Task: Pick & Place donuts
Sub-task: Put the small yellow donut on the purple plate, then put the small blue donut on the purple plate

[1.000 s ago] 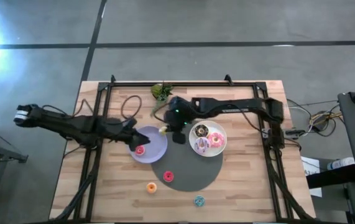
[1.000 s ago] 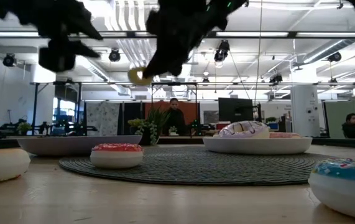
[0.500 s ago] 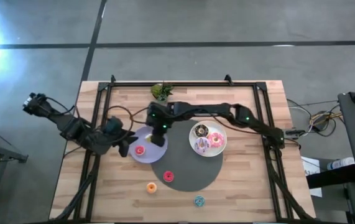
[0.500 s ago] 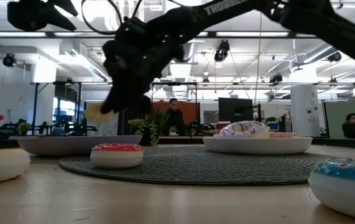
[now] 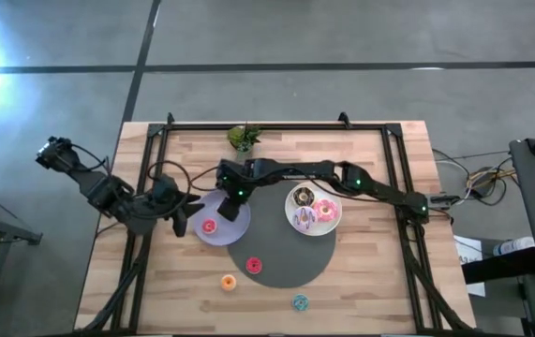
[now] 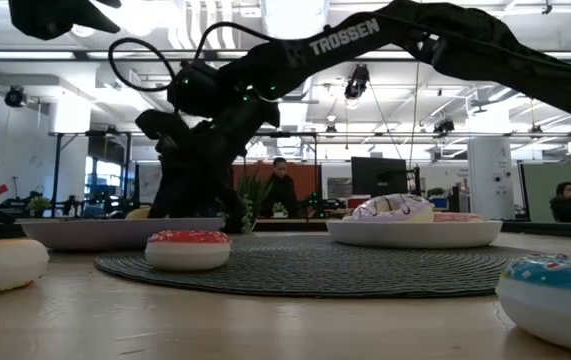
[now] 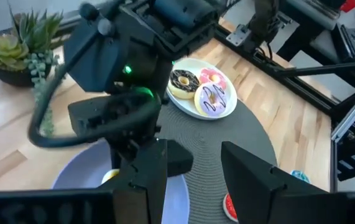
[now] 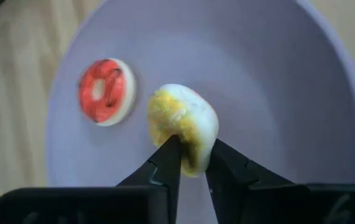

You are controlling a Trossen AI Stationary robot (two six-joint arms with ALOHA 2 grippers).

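My right gripper hangs low over the lavender plate, shut on a small yellow-and-white donut. A red donut lies flat on the same plate. My left gripper waits open just off the plate's left rim. Another red donut lies on the dark round mat. An orange one and a teal one lie on the bare wood. The white plate carries a brown, a pink and a lavender frosted donut. My right gripper pinches the yellow donut by one side of its ring between the two fingers, coming from above and pointing down. The donut stands on edge below the fingers, close over the lavender plate's floor. Whether it touches the plate I cannot tell.
A small green plant stands at the far edge behind the lavender plate. Black frame rails run along the left, right and far sides of the table. Bare wood shows along the near edge.
My right gripper has carried the yellow donut from beside the white plate toward the table's left and down, until it hangs low over the lavender plate. My left gripper has drawn back toward the left, off the plate.
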